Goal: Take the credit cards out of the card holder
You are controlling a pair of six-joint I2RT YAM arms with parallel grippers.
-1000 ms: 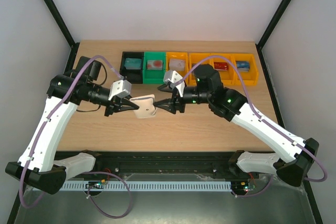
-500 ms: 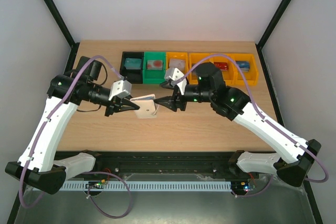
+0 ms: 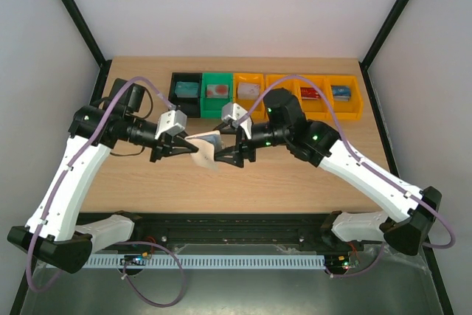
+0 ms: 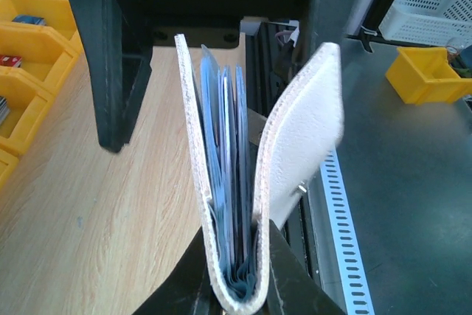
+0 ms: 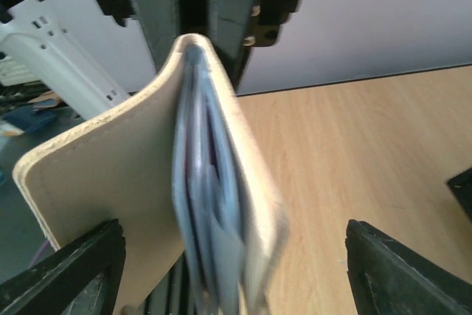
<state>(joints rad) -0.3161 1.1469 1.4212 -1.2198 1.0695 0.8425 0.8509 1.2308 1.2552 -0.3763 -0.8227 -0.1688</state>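
While the left tool [image 3: 189, 150] clamps the card holder [image 4: 302, 130] by its fold above the counter [image 3: 295, 182], the right tool [image 3: 222, 154] stands open astride its free edge. Nip one card only, then pull straight.

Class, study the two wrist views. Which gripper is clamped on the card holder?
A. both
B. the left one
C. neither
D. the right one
B: the left gripper pinches the card holder at its fold, while the right gripper has its fingers wide apart on either side of the holder, not closed on it.
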